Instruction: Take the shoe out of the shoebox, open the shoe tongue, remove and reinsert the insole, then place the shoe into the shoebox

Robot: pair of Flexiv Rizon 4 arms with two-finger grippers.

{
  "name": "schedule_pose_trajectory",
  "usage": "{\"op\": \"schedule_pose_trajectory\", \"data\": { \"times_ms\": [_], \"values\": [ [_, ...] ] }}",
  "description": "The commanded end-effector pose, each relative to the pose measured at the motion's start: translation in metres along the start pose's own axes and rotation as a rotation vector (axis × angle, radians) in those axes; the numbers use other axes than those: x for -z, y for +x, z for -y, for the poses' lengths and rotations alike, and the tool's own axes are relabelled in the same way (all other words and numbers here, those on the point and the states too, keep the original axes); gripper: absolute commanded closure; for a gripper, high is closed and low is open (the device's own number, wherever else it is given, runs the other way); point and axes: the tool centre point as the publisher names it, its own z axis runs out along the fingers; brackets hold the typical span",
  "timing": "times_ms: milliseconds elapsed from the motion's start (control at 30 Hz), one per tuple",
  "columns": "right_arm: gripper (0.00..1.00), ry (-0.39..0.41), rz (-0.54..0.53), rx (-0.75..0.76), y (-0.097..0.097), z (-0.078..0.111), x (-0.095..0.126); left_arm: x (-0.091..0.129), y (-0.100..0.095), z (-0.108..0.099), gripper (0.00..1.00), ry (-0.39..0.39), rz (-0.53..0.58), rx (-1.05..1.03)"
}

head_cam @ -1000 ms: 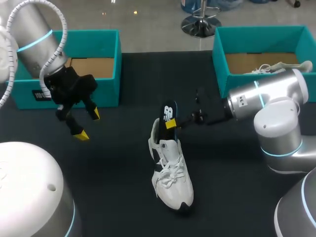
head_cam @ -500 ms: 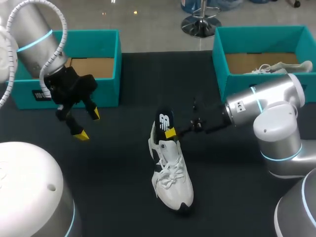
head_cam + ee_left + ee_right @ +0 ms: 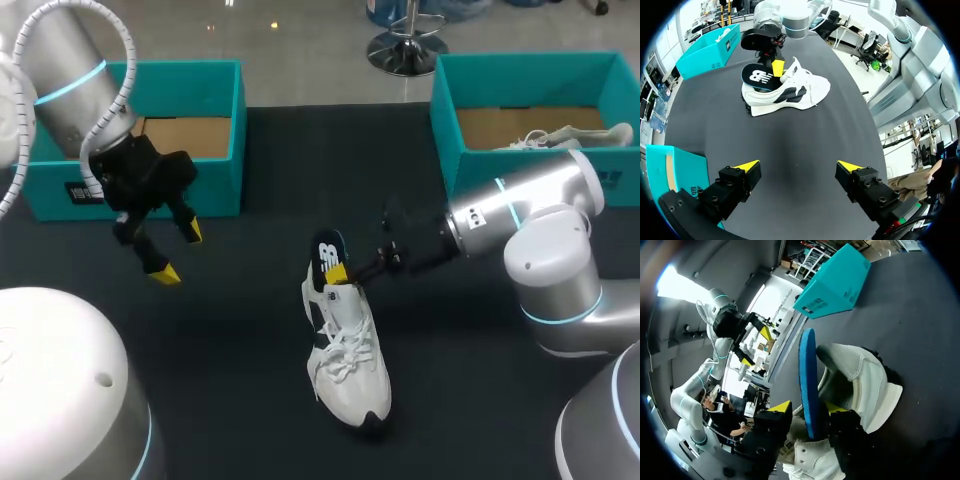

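A white lace-up sneaker with a dark sole (image 3: 345, 350) is standing on the black cloth-covered table (image 3: 250, 330), near the middle and well apart from both boxes, with its toe pointing toward the robot. A dark emblem is showing on its side in the left wrist view, too small to make out further.

A foam insole, black on top and blue underneath (image 3: 328, 258), is rising upright out of the heel opening, its lower end sitting inside the shoe. A white logo is printed on its black face; I am not reading it off.

The right gripper (image 3: 340, 272) is holding its fingers open around this insole. In the right wrist view, both yellow fingertips (image 3: 780, 406) are standing apart on either side of the blue edge.

The left gripper (image 3: 172, 250) is hovering over the table in front of the open teal cardboard shoebox at the left (image 3: 215, 150). Its fingers are spread wide, with nothing between them. A dark label with pale print (image 3: 85, 190) is sticking to that box's front wall, too small to read.

A second open teal cardboard shoebox (image 3: 470, 110) is sitting at the right rear of the table, and another white shoe (image 3: 565, 135) is lying inside it.
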Motion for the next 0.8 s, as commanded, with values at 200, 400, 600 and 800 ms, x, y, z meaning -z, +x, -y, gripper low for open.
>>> {"op": "schedule_pose_trajectory", "data": {
  "times_ms": [200, 400, 600, 800],
  "values": [
    [0.67, 0.018, 0.031, 0.024, 0.000, -0.020, 0.015, 0.000, 0.000, 0.000, 0.00, -0.002, 0.000, 0.000],
    [1.00, 0.019, 0.030, 0.027, -0.001, -0.020, 0.013, 0.000, 0.000, 0.000, 0.00, -0.002, 0.000, 0.000],
    [1.00, 0.028, 0.018, 0.000, 0.002, -0.006, 0.005, 0.000, 0.000, 0.000, 0.00, -0.002, 0.000, 0.000],
    [1.00, 0.042, 0.002, -0.051, 0.002, 0.020, -0.003, 0.000, 0.000, 0.000, 0.00, -0.002, 0.000, 0.000]
  ]
}}
